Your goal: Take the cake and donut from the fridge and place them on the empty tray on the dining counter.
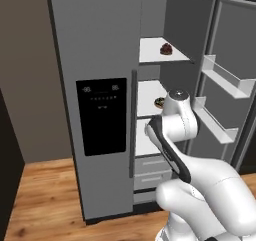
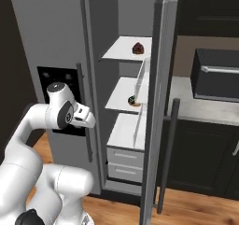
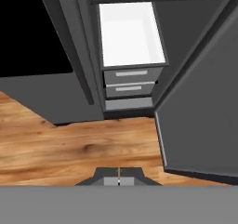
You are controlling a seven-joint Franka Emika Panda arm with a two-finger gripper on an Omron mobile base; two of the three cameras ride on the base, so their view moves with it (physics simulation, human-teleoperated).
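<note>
Tall grey side-by-side fridge [image 1: 95, 60] with long vertical handles and a black dispenser panel [image 1: 102, 116], standing on a wooden plank floor [image 3: 69, 146]; left door shut, right door [image 1: 227, 75] swung wide open, its inner bins [image 1: 227, 79] showing in the left base view. Inside the open half, white shelves [image 2: 125, 48] stacked one above another, with two grey drawers [image 3: 131, 81] at the bottom. To the right in the right base view, dark kitchen cabinets [image 2: 200, 154] under a pale tabletop [image 2: 200, 108], carrying a black box-shaped appliance [image 2: 217, 74]. White jointed arm [image 1: 175, 130] raised in front of the fridge's open half, bent at the elbow, wrist near the level of the middle shelf. Small dark brown-reddish rounded lump of cake [image 1: 166, 48] resting on the top shelf, toward its right side in the left base view. Small ring donut with dark chocolate icing [image 1: 159, 102] lying on the middle shelf below, partly hidden by the arm in the left base view and by the door edge in the right base view. Claw [image 3: 119, 178] pinched fully together, tips touching, nothing between them, pointed down toward the floor just in front of the drawers, well apart from both pastries.
</note>
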